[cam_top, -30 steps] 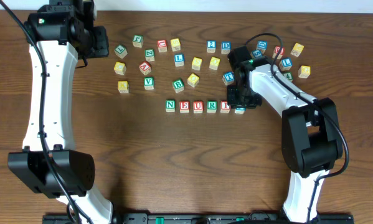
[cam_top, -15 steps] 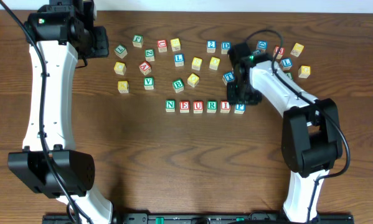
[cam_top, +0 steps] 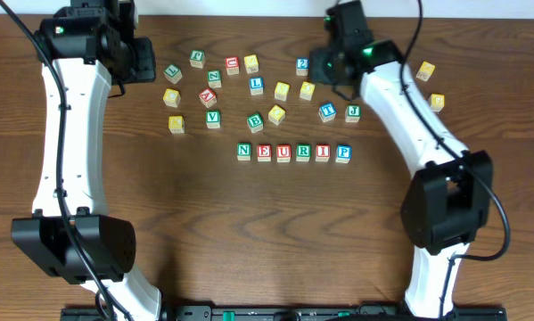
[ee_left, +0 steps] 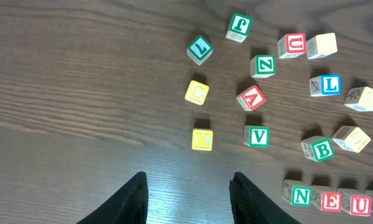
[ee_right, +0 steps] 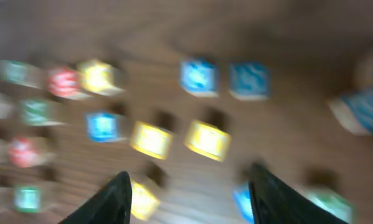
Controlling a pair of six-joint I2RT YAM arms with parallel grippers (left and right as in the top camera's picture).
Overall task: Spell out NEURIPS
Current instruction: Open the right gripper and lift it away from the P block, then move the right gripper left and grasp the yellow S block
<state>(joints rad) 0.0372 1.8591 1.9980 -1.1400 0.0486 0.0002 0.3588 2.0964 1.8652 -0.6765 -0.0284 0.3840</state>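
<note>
Six cubes stand in a row at mid-table: green N (cam_top: 243, 152), red E (cam_top: 264, 152), red U (cam_top: 283, 152), green R (cam_top: 303, 152), red I (cam_top: 323, 152) and blue P (cam_top: 342, 152). My right gripper (cam_top: 329, 64) hangs high over the loose cubes at the back. It is open with nothing between its fingers (ee_right: 114, 199), and its wrist view is blurred by motion. My left gripper (cam_top: 143, 61) is at the far left, open and empty (ee_left: 189, 186) over bare wood. The N (ee_left: 301, 195), E (ee_left: 330, 200) and U (ee_left: 360, 204) show at that view's lower right.
Several loose cubes lie behind the row, among them a yellow K (ee_left: 202, 139), green V (ee_left: 258, 136), green B (cam_top: 255, 120), blue L (cam_top: 256, 86), blue 2 (cam_top: 302, 65), blue T (cam_top: 327, 111) and yellow cubes (cam_top: 282, 90). The table's far edge (cam_top: 249, 18) runs just behind them.
My right gripper let go of the blue P at the row's right end, opened wider, rose and swung back over the far cubes. The left arm stayed still.
</note>
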